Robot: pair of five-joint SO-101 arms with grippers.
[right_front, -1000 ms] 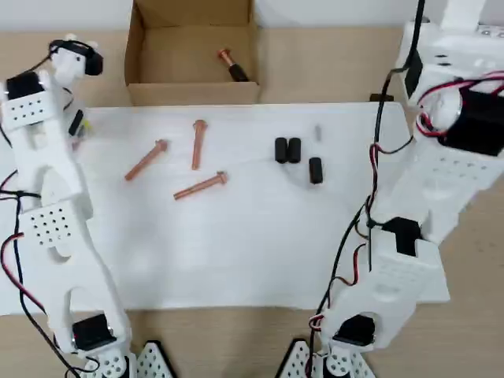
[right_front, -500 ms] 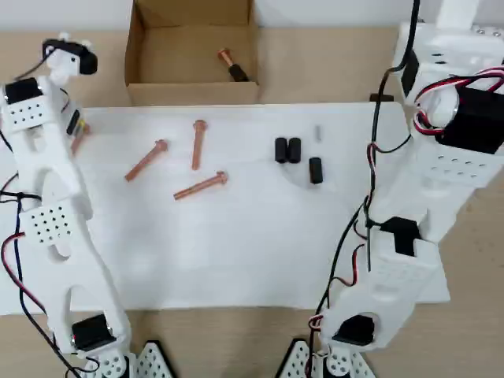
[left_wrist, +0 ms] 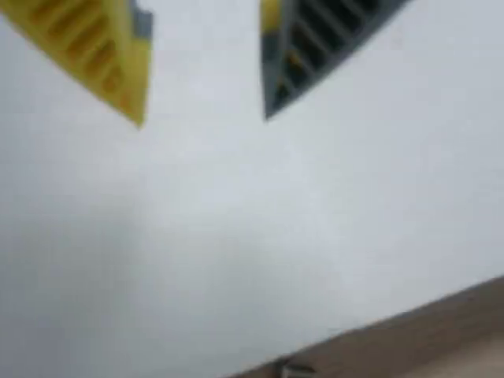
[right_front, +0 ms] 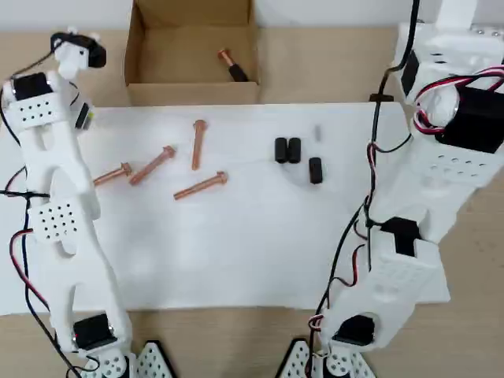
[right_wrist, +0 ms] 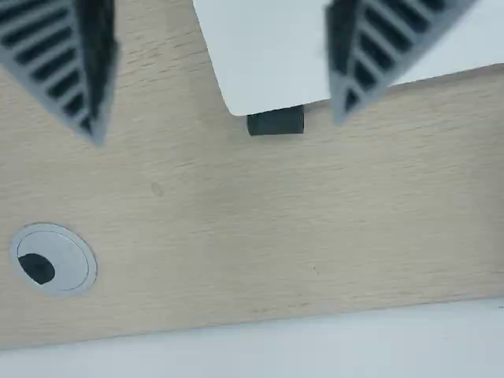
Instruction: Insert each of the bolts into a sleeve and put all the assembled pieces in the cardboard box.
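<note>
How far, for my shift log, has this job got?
Done: one sleeved bolt lies in the cardboard box. In hand: nothing; the left gripper and right gripper are open. Left: four loose bolts and three sleeves on the white sheet.

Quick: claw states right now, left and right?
Left claw: open, holding nothing.
Right claw: open, holding nothing.

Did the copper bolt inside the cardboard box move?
No. The sleeved copper bolt stays put near the right wall of the brown cardboard box.
</note>
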